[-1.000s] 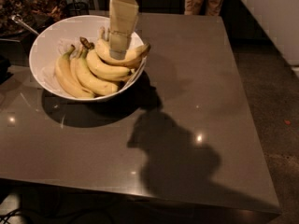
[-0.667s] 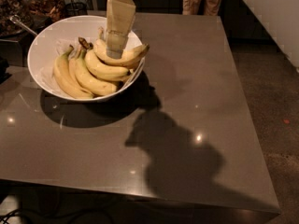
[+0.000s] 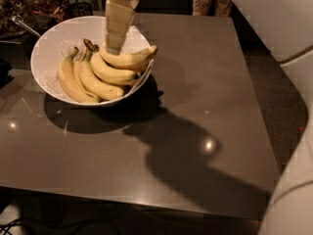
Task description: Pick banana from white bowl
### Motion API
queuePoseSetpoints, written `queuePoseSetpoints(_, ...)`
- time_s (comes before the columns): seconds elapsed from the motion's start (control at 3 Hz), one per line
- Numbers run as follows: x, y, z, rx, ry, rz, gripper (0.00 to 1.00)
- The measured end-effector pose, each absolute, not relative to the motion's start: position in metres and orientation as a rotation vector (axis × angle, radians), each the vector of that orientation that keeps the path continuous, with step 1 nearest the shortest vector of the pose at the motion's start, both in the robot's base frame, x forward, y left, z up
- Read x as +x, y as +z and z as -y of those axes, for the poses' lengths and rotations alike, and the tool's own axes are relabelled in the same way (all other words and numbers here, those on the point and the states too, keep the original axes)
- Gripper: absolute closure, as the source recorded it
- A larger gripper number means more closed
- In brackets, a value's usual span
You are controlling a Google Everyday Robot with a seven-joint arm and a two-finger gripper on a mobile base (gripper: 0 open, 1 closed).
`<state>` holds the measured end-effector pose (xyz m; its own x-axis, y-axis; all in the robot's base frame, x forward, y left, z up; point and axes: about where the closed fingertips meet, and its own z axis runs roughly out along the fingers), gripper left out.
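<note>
Dark brown and glossy, the table fills the near part of the view. A broad shadow lies across it, with a small bright glint inside it. Beyond the shadow, towards the far left corner of the table, stands the white bowl. A bunch of yellow bananas lies in it along its near wall, their ends meeting at a brown stem. The banana lies on top of the bunch, on the bowl's right side, with one end reaching over the right rim and pointing up. The gripper comes down from the top edge as a pale blocky shape. Its tip is at the left end of the banana, touching it or just above it; whether it is spread, closed or pinching the fruit cannot be told. Behind the bowl, past the far edge of the table, dark clutter shows at the upper left
</note>
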<state>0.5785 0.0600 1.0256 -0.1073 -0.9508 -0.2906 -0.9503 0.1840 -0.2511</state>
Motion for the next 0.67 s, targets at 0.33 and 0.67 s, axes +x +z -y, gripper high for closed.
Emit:
queuePoseSetpoints(0.33,0.589,1.016,-0.072,-1.794,0.042,-2.112,0.21)
queuePoseSetpoints(0.67,0.600,1.006,-0.087,-1.820,0.065,-2.121,0.25)
